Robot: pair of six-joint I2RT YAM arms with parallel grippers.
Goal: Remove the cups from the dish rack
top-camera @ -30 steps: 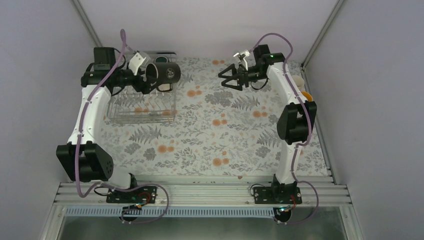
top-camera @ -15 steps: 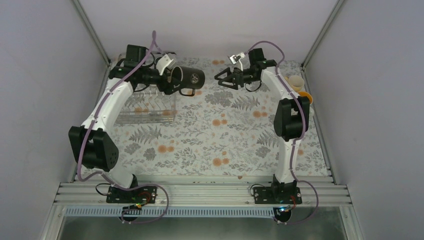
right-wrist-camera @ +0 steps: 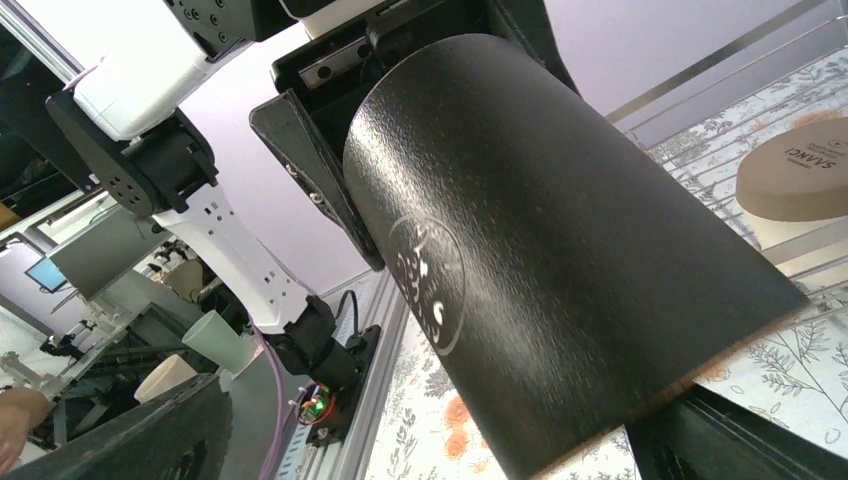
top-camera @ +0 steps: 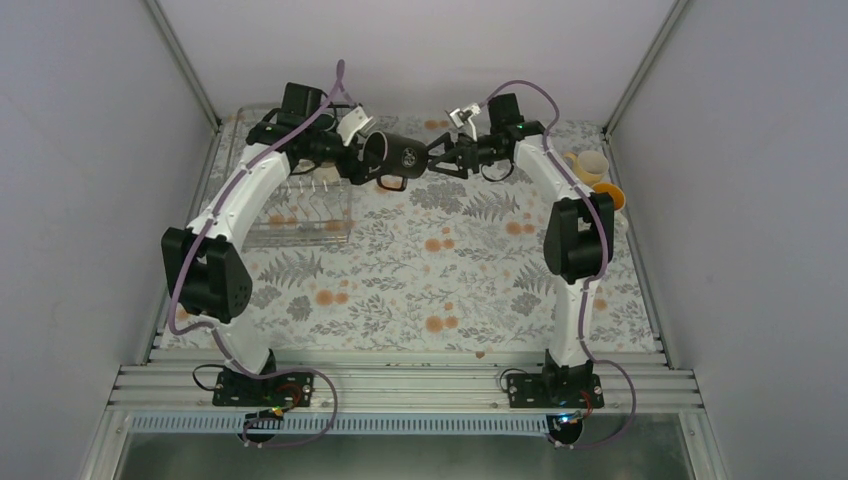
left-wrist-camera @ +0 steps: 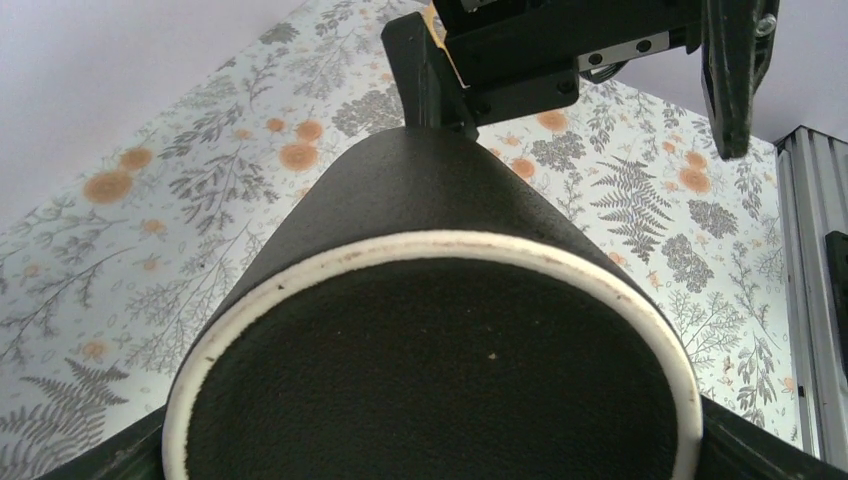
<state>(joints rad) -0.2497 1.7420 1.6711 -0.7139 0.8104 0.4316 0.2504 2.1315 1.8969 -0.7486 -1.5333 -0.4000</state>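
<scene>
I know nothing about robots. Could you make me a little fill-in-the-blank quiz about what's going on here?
1. The left gripper holds a ___ mug in the air, lying on its side.
2. The right gripper has its jaws ___ at the mug's base.
3. The dish rack stands on the ___ arm's side of the table.

Missing words: black; open; left.

We are looking into a robotics lab. Plain white panels (top-camera: 420,50) in aluminium posts (top-camera: 178,52) enclose the floral-clothed table (top-camera: 400,290). A left arm (top-camera: 235,195) and right arm (top-camera: 552,165) bolt to a slotted rail (top-camera: 400,385) at the table's near edge. A monitor (right-wrist-camera: 45,272) glows beyond it.
</scene>
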